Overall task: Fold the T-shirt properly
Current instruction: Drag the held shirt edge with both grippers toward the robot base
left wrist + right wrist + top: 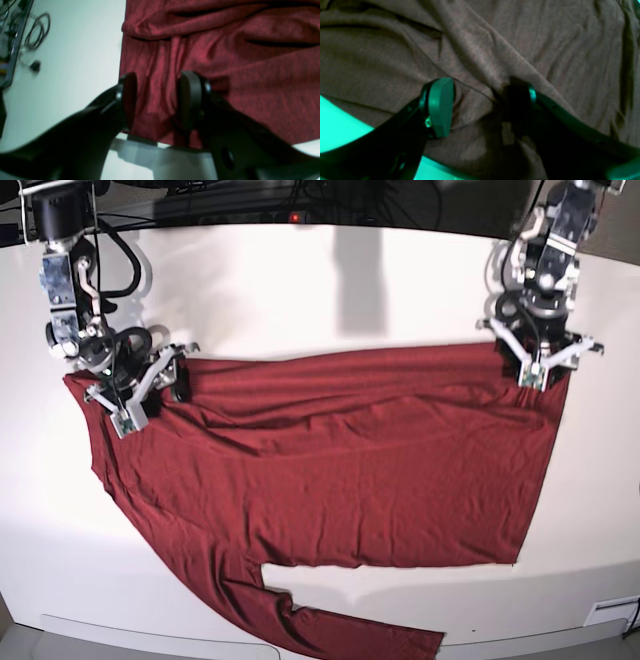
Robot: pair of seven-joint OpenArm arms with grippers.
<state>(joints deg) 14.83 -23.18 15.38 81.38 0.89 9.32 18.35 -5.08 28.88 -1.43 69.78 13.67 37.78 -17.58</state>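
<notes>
The dark red T-shirt [350,460] lies spread and wrinkled on the white table [300,290], with one long sleeve [330,630] trailing to the front edge. My left gripper [537,368] is at the shirt's back right corner. In the left wrist view it [157,100] is open, its jaws down on either side of a ridge of cloth [250,62] at the shirt's edge. My right gripper [148,392] is at the shirt's back left corner. In the right wrist view it [480,107] is open, with wrinkled cloth [495,37] between its jaws.
Cables [250,210] run along the table's back edge, and they also show in the left wrist view [35,30]. Bare white table lies behind the shirt and to its right. The table's front edge [130,625] is close to the sleeve.
</notes>
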